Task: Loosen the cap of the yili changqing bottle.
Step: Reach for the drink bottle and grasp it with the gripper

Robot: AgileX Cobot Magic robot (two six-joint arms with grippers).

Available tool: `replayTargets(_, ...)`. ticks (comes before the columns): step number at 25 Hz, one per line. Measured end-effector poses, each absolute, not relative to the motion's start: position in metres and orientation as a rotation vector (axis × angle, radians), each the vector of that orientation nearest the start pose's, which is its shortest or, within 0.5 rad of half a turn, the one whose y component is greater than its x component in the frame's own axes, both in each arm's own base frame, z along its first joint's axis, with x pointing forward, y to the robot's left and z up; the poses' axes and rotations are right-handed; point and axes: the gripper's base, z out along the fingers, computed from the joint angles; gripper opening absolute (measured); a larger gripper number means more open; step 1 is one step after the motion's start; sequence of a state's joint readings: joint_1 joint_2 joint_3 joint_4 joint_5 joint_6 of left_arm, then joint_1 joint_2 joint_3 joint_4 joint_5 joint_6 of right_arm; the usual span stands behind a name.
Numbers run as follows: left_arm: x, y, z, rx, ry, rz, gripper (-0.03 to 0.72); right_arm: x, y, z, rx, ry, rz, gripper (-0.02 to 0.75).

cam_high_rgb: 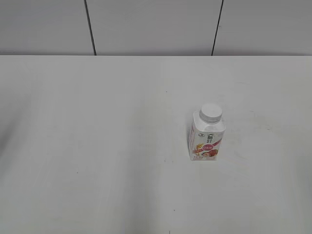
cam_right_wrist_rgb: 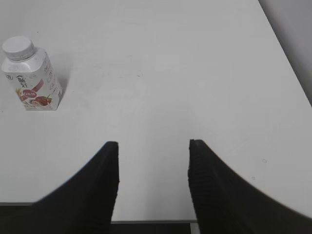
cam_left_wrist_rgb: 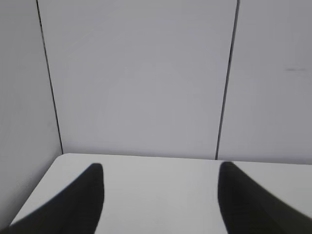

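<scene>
The yili changqing bottle (cam_high_rgb: 206, 139) stands upright on the white table, right of centre in the exterior view, with its white ribbed cap (cam_high_rgb: 210, 112) on the neck. It also shows at the upper left of the right wrist view (cam_right_wrist_rgb: 31, 80), cap (cam_right_wrist_rgb: 18, 47) on top. My right gripper (cam_right_wrist_rgb: 153, 145) is open and empty near the table's front edge, well to the right of the bottle. My left gripper (cam_left_wrist_rgb: 161, 168) is open and empty, facing the back wall; the bottle is out of its view. Neither gripper shows in the exterior view.
The white table (cam_high_rgb: 97, 146) ends at a grey panelled wall (cam_high_rgb: 156, 24) with dark seams. The table's right edge (cam_right_wrist_rgb: 285, 58) and front edge (cam_right_wrist_rgb: 151, 222) show in the right wrist view. The table's far left corner (cam_left_wrist_rgb: 63, 157) shows in the left wrist view.
</scene>
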State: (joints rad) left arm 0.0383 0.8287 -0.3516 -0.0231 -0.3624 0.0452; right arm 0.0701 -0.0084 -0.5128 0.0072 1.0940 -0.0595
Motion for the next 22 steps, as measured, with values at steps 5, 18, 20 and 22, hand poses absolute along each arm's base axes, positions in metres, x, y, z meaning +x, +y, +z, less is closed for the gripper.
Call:
replayTargets(5, 0.197, 0.009, 0.261, -0.02, 1.605, 0.059, 0.447, -0.009, 0.0, 0.278, -0.134, 2.052, 0.015, 0.378)
replayTargets(18, 0.24, -0.009, 0.209, 0.141, 1.662, -0.122, 0.428, -0.009, 0.0, 0.278, -0.134, 2.052, 0.015, 0.378)
replayTargets(20, 0.247, -0.018, 0.2, 0.239, 1.698, -0.199, 0.428, -0.009, 0.0, 0.278, -0.134, 2.052, 0.015, 0.378)
replayTargets(22, 0.256, -0.027, 0.192, 0.34, 1.726, -0.284, 0.428, -0.009, 0.0, 0.278, -0.134, 2.052, 0.015, 0.378)
